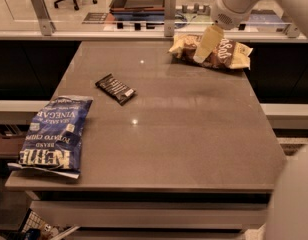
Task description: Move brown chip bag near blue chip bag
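Observation:
The brown chip bag [230,52], dark brown with pale yellow ends, lies crinkled at the far right of the table [184,129], close to its back edge. My gripper [204,46] hangs from the white arm at the top right and is down over the middle of the brown bag, covering part of it. I cannot see whether it touches the bag. The blue chip bag [56,134] lies flat at the table's near left corner, partly over the left edge, far from the brown bag.
A small flat black snack packet [115,88] lies left of the table's middle, between the two bags. A glass divider with metal posts [169,8] runs along the back edge. A pale part of my body [294,199] fills the lower right corner.

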### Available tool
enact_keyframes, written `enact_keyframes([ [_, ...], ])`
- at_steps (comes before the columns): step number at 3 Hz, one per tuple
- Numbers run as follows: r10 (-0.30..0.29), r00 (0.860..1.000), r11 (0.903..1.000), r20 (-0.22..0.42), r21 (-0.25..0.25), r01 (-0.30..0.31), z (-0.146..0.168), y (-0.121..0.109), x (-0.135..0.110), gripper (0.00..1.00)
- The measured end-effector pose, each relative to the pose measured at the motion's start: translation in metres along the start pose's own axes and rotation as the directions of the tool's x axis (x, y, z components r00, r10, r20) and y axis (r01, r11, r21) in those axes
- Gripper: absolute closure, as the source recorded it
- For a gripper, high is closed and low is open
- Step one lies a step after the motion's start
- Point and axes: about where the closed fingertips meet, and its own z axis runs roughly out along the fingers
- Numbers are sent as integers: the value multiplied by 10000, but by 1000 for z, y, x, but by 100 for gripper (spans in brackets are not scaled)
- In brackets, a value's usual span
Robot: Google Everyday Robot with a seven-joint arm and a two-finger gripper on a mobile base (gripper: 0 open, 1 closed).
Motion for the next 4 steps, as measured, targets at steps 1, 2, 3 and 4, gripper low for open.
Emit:
enact_keyframes([
  [1, -514, 9773, 9979, -2057, 271, 582, 39, -1, 7, 0],
  [2, -750, 9626, 9939, -2604, 587, 933, 42, -9, 10, 0],
  [3, -742, 9629, 9941, -2596, 575, 921, 42, -9, 11, 0],
  [4, -569, 9766, 9966, -2073, 467, 680, 57, -17, 13, 0],
])
